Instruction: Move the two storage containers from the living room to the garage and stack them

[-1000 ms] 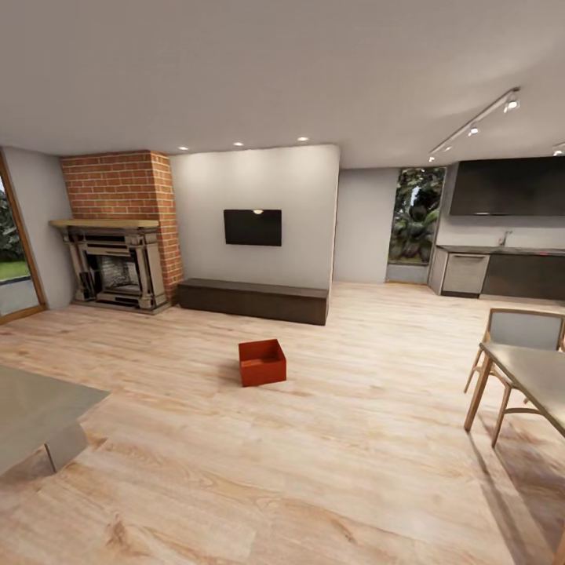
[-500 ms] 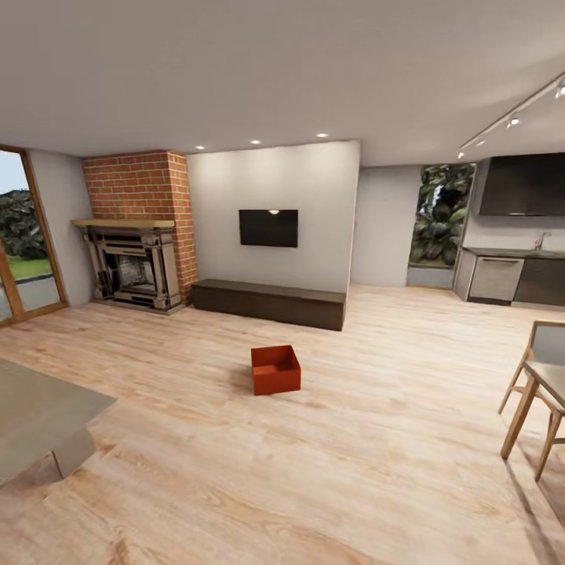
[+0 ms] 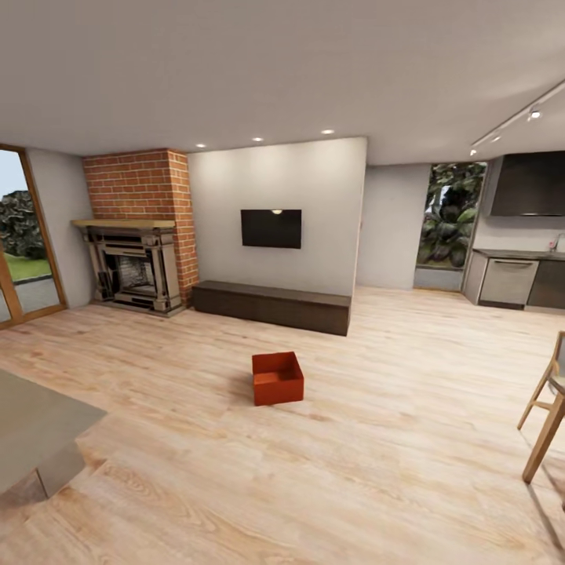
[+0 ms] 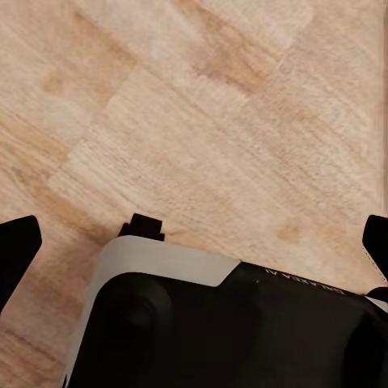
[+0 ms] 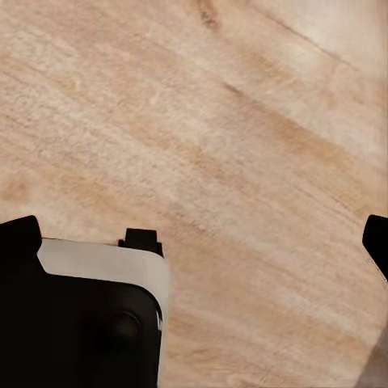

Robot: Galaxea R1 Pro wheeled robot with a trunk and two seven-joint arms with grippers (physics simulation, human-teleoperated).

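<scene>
- Storage container point(image 3: 277, 378), orange-red and open-topped, is seen standing upright on the wood floor point(image 3: 408, 439) slightly left of the middle of the head view, well apart from every piece of furniture.
- Left gripper point(image 4: 194, 242) is seen in the left wrist view with its two dark fingertips at the far left and far right edges of the frame, set wide apart with nothing between them; light wood planks are seen beyond, and the robot's dark base with a pale grey edge point(image 4: 162, 259) fills the lower part.
- Right gripper point(image 5: 198, 238) is likewise spread wide in the right wrist view, one dark fingertip at each side edge, nothing held; bare wood planks are seen past it, with the base's pale-edged corner point(image 5: 105, 263) at the lower left.
- Behind the container, a long dark low bench point(image 3: 271, 306) is set against a white wall carrying a black TV point(image 3: 271, 228).
- A red-brick fireplace point(image 3: 137, 235) is seen at the left of that wall, and a glazed door point(image 3: 16, 235) at the left edge.
- A grey tabletop corner point(image 3: 35, 428) is seen at the lower left.
- At the right, dark kitchen cabinets point(image 3: 518, 282) are seen by a window point(image 3: 451, 216), and wooden chair legs point(image 3: 545, 416) at the right edge.
</scene>
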